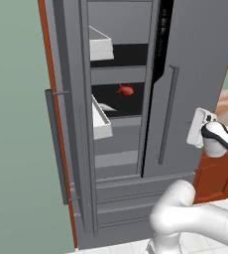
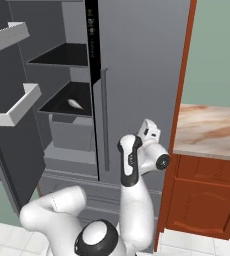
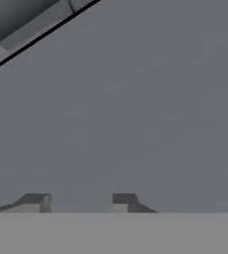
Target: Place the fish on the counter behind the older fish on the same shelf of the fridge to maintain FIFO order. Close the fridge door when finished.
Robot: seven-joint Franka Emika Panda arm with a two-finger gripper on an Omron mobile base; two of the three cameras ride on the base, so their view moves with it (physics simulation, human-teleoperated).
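The white, glossy arm rises from the lower right of the left base view, its rounded links jointed in dark bands. In the hand view the gripper (image 3: 79, 202) shows as two small, blocky dark fingertips at the bottom of the frame with a plain gap between them and nothing in it; the jaws are spread open and hold no object. They face a flat, matte grey panel that fills that frame, crossed by a thin dark seam at the upper left. In the right base view the hand sits at centre frame, in front of the closed right-hand door of the fridge (image 2: 142, 65), a tall matte grey cabinet with long vertical bar handles and drawers below. The fridge door (image 1: 69, 124) stands open at the left of the left base view, with boxy white bins on its inner face. Inside, the shelf (image 1: 117, 115) is a dark, black-lined level with a grey front edge. The fish (image 1: 126, 90), small, bright red-orange and fork-tailed, appears at the back of this compartment; the older fish (image 1: 106, 106), slender and pale silver-grey, lies nearer the front. The counter (image 2: 212, 131), a marbled beige and tan slab over reddish-brown cabinets, occupies the right of the right base view.
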